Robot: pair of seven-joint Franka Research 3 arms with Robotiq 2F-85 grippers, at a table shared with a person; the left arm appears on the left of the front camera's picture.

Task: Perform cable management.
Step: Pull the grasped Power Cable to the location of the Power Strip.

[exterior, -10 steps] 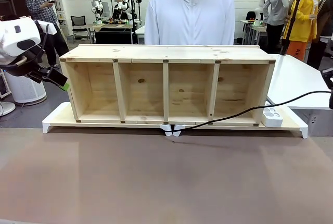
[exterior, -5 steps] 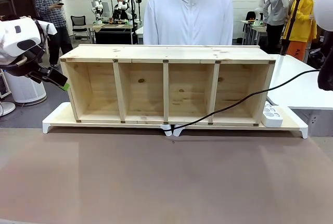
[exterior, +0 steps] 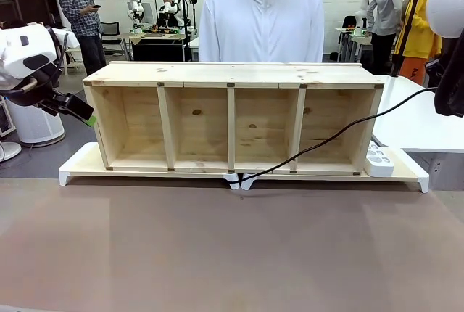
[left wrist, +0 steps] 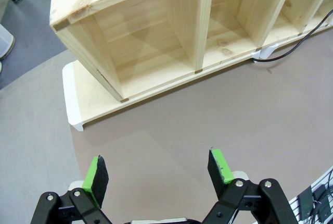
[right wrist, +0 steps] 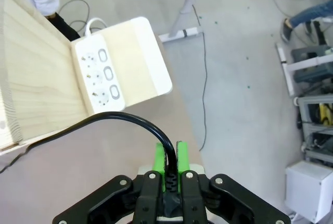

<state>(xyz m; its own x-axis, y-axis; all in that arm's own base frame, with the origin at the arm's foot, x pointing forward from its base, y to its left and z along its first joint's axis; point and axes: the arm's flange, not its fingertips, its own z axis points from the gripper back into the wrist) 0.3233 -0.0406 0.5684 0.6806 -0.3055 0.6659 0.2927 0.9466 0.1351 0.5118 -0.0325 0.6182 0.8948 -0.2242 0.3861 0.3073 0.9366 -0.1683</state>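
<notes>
While our right claw (right wrist: 171,156) grips the cable (right wrist: 119,117), likely near its plug end, we see it slope away leftward to the front middle of the wooden shelf (exterior: 232,72), the power strip (right wrist: 99,75) lying just ahead of that claw and our left claw (left wrist: 158,169) hanging wide, well apart.

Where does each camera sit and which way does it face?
Front view: fixed on the robot's side, facing the pale wooden four-bay shelf and the person in white beyond; left gripper at picture left.
Left wrist view: above the brown table, looking down at the shelf's end; its open green-padded fingers show.
Right wrist view: looking down at the white power strip beside the shelf; right gripper shut on the thin black cable.
Shared: all three show shelf and cable.
</notes>
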